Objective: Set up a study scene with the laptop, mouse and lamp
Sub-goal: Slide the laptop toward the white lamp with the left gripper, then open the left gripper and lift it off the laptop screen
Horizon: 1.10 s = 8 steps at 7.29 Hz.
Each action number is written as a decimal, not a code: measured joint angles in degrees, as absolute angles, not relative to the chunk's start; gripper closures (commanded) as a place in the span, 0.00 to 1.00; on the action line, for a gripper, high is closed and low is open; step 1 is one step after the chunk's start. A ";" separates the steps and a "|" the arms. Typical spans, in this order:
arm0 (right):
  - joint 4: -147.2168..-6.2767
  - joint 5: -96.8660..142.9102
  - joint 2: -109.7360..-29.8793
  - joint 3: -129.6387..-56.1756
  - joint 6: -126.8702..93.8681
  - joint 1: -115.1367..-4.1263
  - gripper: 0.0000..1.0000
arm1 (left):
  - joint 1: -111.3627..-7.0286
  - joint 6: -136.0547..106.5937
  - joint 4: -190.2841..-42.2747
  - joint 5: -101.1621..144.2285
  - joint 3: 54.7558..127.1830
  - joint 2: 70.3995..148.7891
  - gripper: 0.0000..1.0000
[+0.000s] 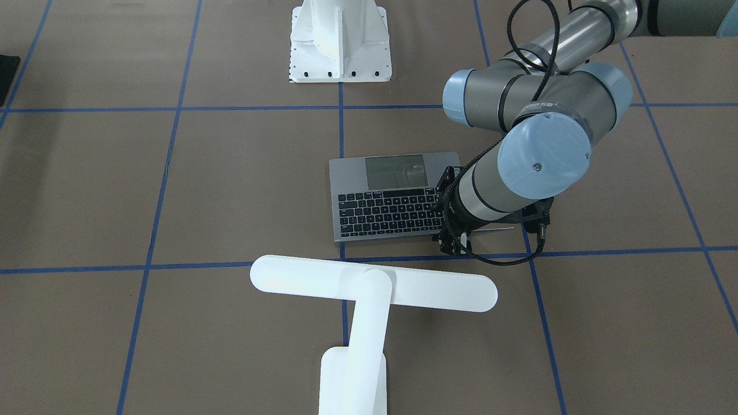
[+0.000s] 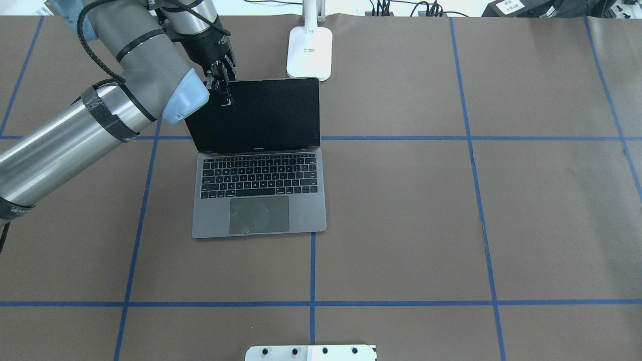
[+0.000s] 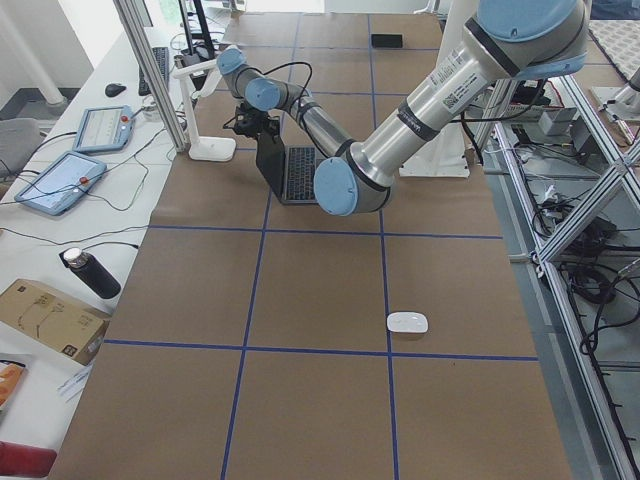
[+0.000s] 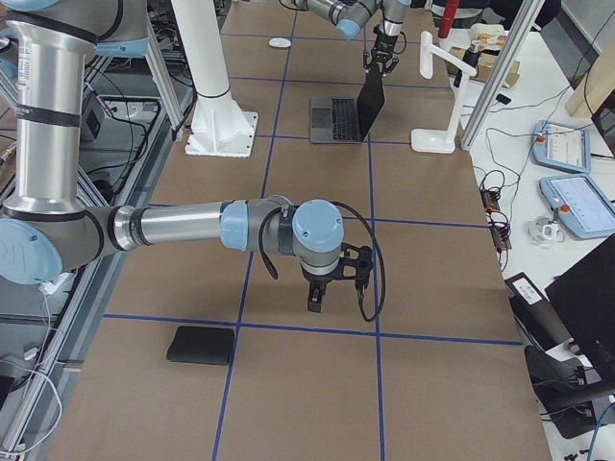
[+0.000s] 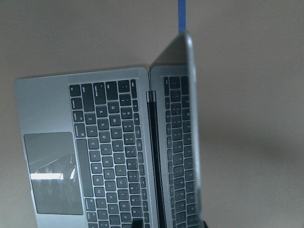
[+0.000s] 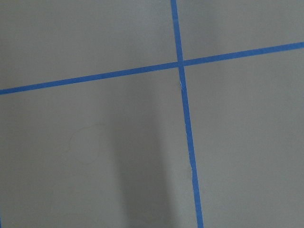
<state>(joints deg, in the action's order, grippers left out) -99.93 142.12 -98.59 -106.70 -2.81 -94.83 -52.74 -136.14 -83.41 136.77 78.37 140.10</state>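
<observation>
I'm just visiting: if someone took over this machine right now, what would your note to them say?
Left gripper: looks open, astride the laptop lid's top corner.
Right gripper: over bare table; open or shut, cannot tell.
Done: laptop open; lamp standing just beyond it.
To do: mouse lies far off near the table's left end; probably bring it beside the laptop.

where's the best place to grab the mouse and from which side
Pinch the mouse across its narrow width, gripping the two long sides, and probably come straight down from above. It lies flat, a low oval, with nothing close beside it.
</observation>
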 measured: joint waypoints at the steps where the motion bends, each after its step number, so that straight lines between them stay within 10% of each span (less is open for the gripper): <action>1: -99.93 142.12 -98.59 -106.70 -2.81 -94.83 0.00 | -52.74 -136.14 -83.33 136.71 78.52 140.10 0.00; 8: -99.85 142.12 -98.29 -107.11 -2.87 -94.83 0.00 | -57.85 -134.60 -82.68 130.61 89.96 134.87 0.00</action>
